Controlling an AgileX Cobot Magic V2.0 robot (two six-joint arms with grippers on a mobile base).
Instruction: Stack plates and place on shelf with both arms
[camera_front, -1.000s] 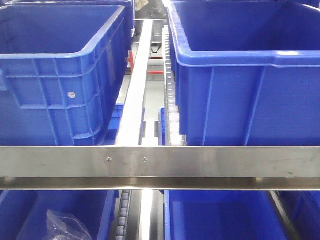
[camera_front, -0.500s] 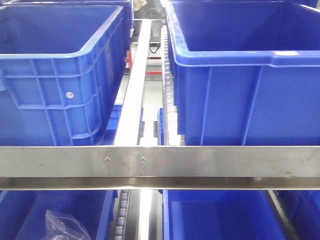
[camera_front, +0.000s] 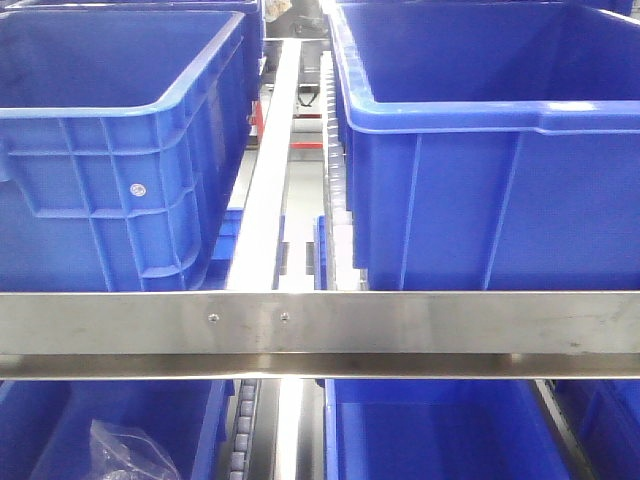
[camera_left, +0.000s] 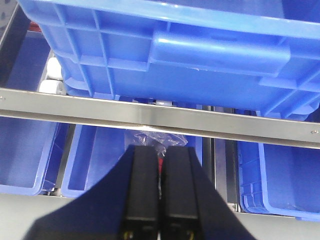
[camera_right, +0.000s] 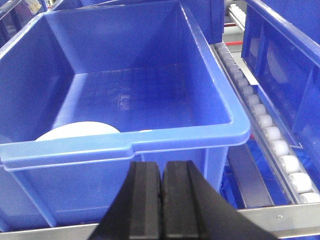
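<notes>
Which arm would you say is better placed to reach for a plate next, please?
Probably the right: its shut claw faces the bin holding a white plate. The left claw, also shut, faces a lower bin with no plate visible.

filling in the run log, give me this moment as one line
left gripper: shut, empty | right gripper: shut, empty | plate: in blue bin | stage: plate not yet grasped

The left hand (camera_left: 160, 195) is matte black, with two flat rectangular fingers. Small brassy screws sit near its lower edge. The right hand (camera_right: 161, 200) is likewise black, blocky and angular.
</notes>
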